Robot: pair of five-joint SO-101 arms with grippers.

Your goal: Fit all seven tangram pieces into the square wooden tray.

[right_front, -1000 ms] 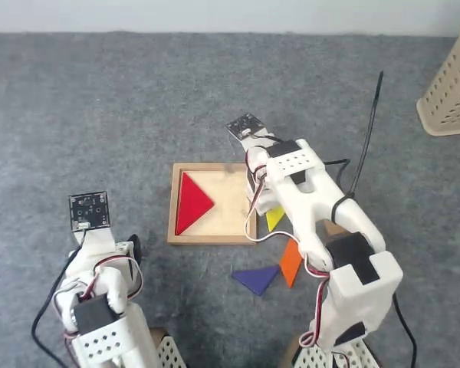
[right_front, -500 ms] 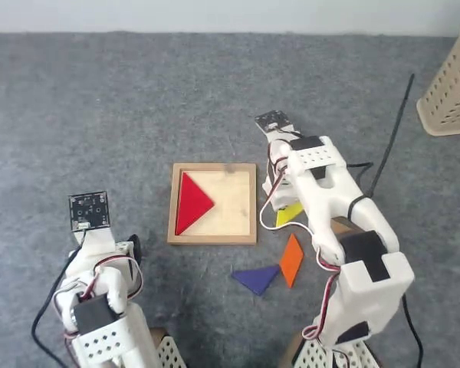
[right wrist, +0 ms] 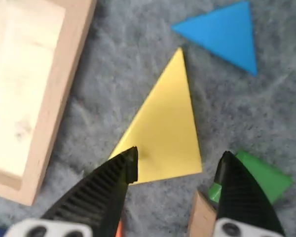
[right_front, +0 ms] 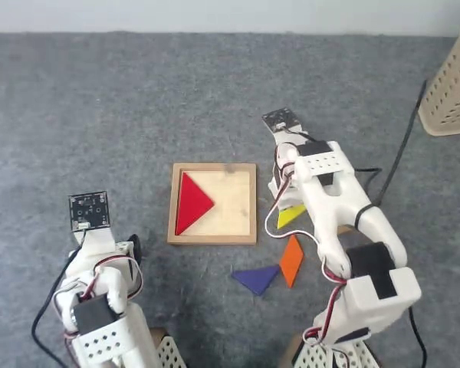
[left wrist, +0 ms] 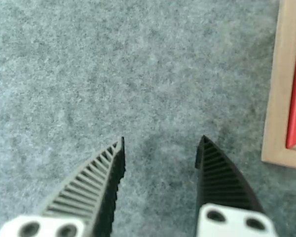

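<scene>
The square wooden tray (right_front: 215,230) lies mid-table with a red triangle (right_front: 192,202) in its left half. The right arm (right_front: 322,176) hangs just right of the tray, over a yellow triangle (right_front: 291,215). In the right wrist view my right gripper (right wrist: 180,154) is open, its tips straddling the wide end of the yellow triangle (right wrist: 165,128); a blue triangle (right wrist: 222,32) and a green piece (right wrist: 259,180) lie close by. An orange piece (right_front: 291,260) and a purple triangle (right_front: 257,278) lie nearer the arms' bases. My left gripper (left wrist: 163,143) is open over bare carpet beside the tray's edge (left wrist: 274,98).
Grey carpet covers the table. A beige slotted basket (right_front: 448,84) stands at the far right edge. The left arm (right_front: 100,299) sits folded at the near left. A tan wooden piece (right wrist: 200,217) shows beside my right gripper.
The right arm has swung rightward from over the tray's right edge to above the yellow triangle. The left arm and the pieces have stayed put.
</scene>
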